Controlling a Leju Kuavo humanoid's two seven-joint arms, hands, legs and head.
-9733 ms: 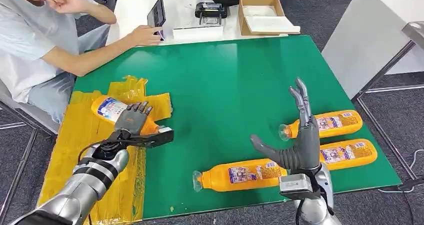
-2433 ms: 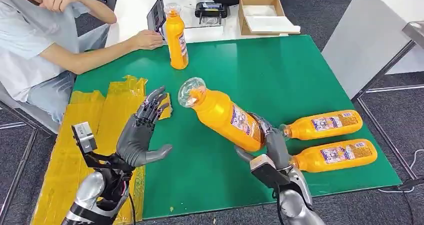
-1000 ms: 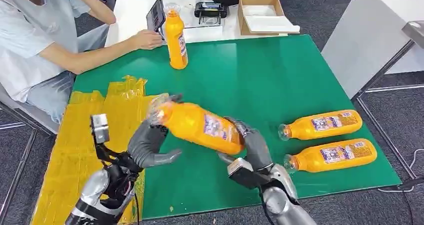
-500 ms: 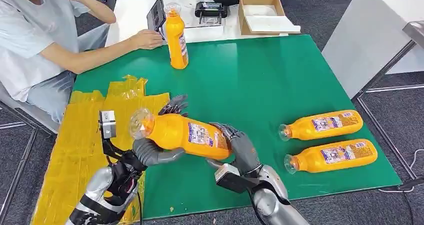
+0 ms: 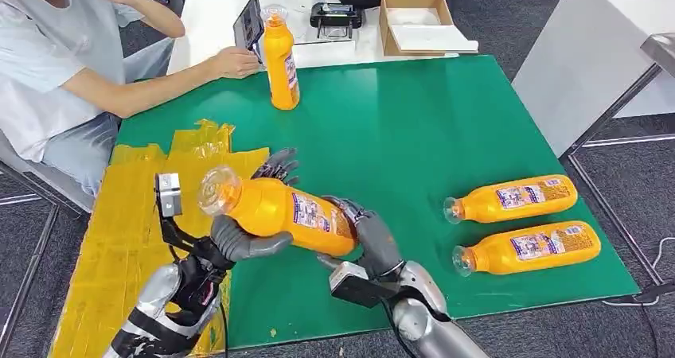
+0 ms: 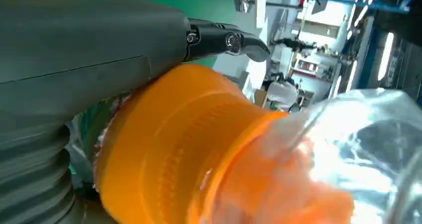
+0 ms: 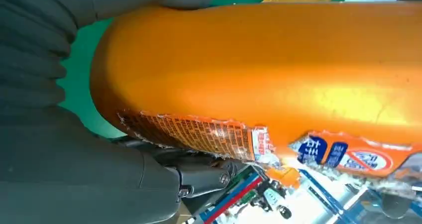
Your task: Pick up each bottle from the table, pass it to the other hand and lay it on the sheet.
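Note:
An orange bottle [image 5: 278, 211] with a clear cap hangs tilted over the green table [image 5: 398, 127], its cap end toward the yellow sheet [image 5: 111, 215]. My right hand [image 5: 370, 243] grips its base end; in the right wrist view the bottle [image 7: 259, 69] lies across that hand [image 7: 64, 149]. My left hand [image 5: 243, 235] cups the neck end, with its thumb under the bottle and its fingers [image 5: 278, 165] behind it. In the left wrist view the bottle's shoulder [image 6: 189, 149] rests against the left hand [image 6: 89, 50], whose fingers [image 6: 224, 37] reach out straight past it.
Two more orange bottles [image 5: 513, 197] [image 5: 529, 247] lie at the table's right side. A third bottle [image 5: 280, 60] stands upright at the far edge. A person [image 5: 72, 64] sits at the far left, one hand on a tablet [image 5: 249, 24]. A cardboard box [image 5: 418, 22] sits on the white table beyond.
My right hand lifted a bottle from the table and carried it left into my raised left hand. In the last half second it moved slightly further left. An upright bottle appeared at the far edge.

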